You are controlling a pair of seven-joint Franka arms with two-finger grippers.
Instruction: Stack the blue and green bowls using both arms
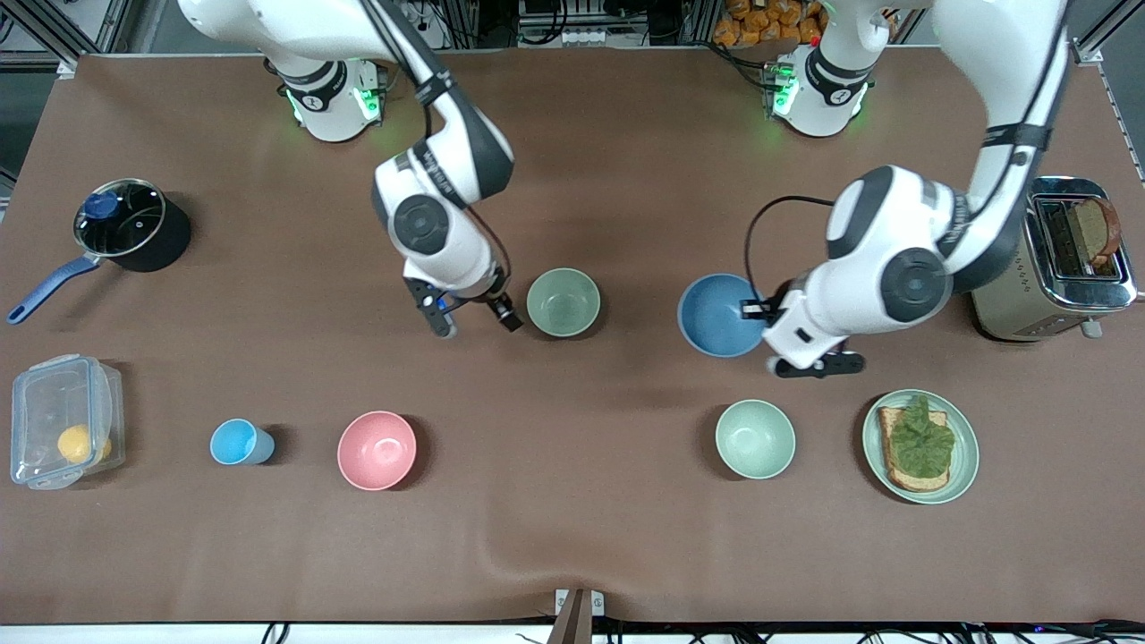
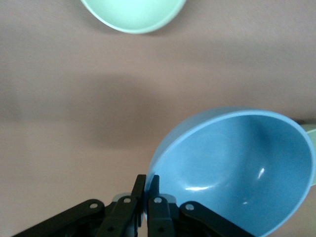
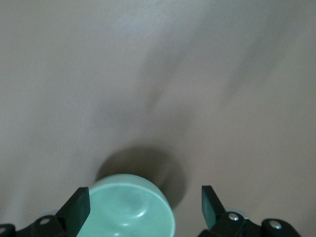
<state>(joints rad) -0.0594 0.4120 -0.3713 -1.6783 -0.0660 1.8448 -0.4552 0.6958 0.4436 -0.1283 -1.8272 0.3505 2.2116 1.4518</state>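
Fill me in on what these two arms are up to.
They are stacking two bowls. The left gripper is shut on the rim of the blue bowl. The right gripper is open beside the green bowl, which sits upright on the table and is not held. The bowls are apart, not yet stacked.

Right end effector (image 1: 471,315), fingers spread, hangs just beside the green bowl (image 1: 563,302) on the tabletop (image 1: 572,537). Left end effector (image 1: 760,312) pinches the tilted blue bowl's (image 1: 716,315) rim.
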